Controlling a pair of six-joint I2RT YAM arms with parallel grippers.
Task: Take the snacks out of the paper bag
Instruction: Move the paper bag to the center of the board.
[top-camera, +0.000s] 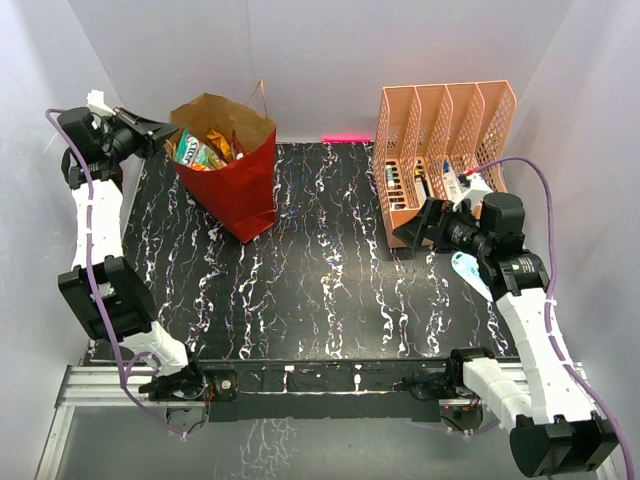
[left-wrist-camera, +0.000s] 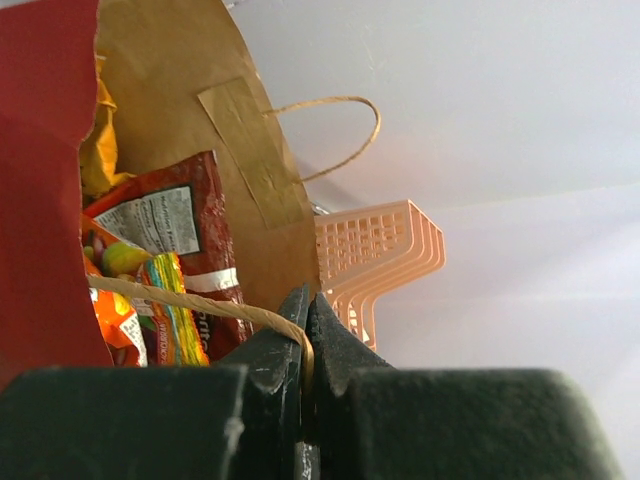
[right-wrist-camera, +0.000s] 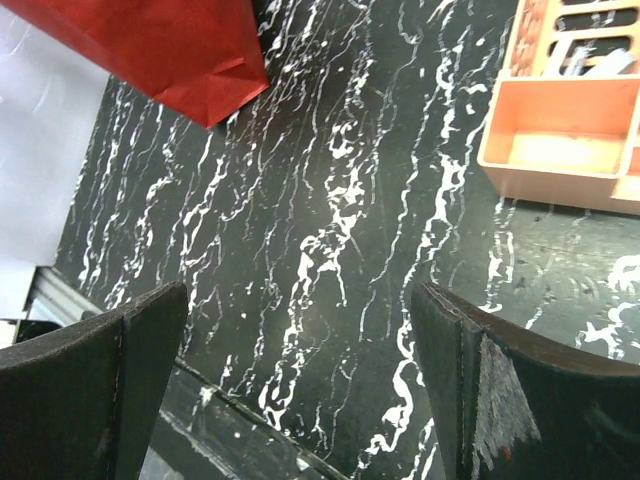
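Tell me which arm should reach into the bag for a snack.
Right, probably: the right gripper is open and free over the table, while the left gripper is shut on the handle of the paper bag, steadying it with snacks exposed.

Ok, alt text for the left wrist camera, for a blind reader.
The left gripper is shut on a twisted handle of the paper bag, whose open mouth shows the snacks inside, red, orange and yellow. A peach file organiser stands behind.

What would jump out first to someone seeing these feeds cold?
The dark red paper bag at the table's far left, its mouth open on glossy snacks. The left claw is shut on one twine handle; the right claw hangs open over the marbled table near the peach file organiser.
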